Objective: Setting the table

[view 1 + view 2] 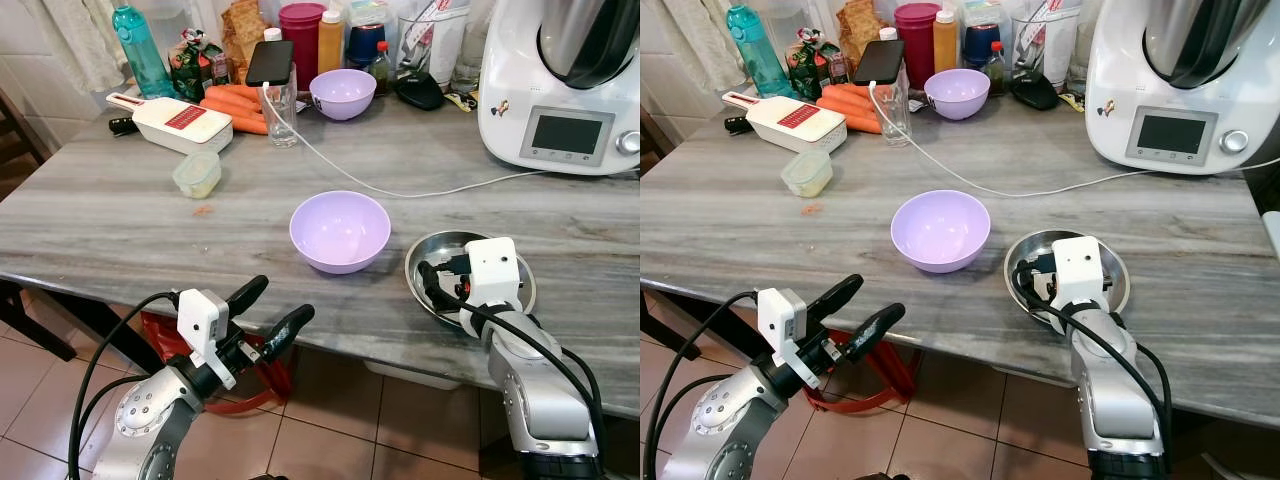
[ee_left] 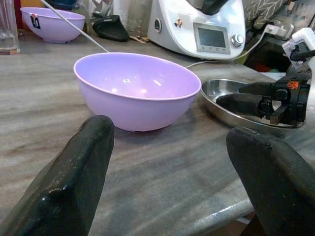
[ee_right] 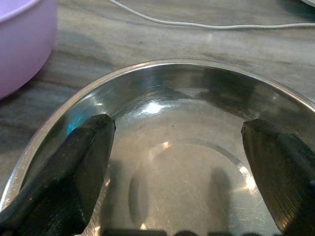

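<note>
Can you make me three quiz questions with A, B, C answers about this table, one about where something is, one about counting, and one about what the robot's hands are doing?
1. Where is the metal dish?
A. On the floor
B. Near the table's front edge, beside the near purple bowl
C. On top of the white kitchen machine

2. How many purple bowls are on the table?
A. One
B. Two
C. Four

3. What is the right tool doing?
A. Open, over the metal dish
B. Shut on a carrot
C. Holding the phone

Answers:
1 B, the dish sits just right of the near bowl.
2 B, one near bowl, one far purple bowl at the back.
3 A, its fingers are spread apart above the dish.
</note>
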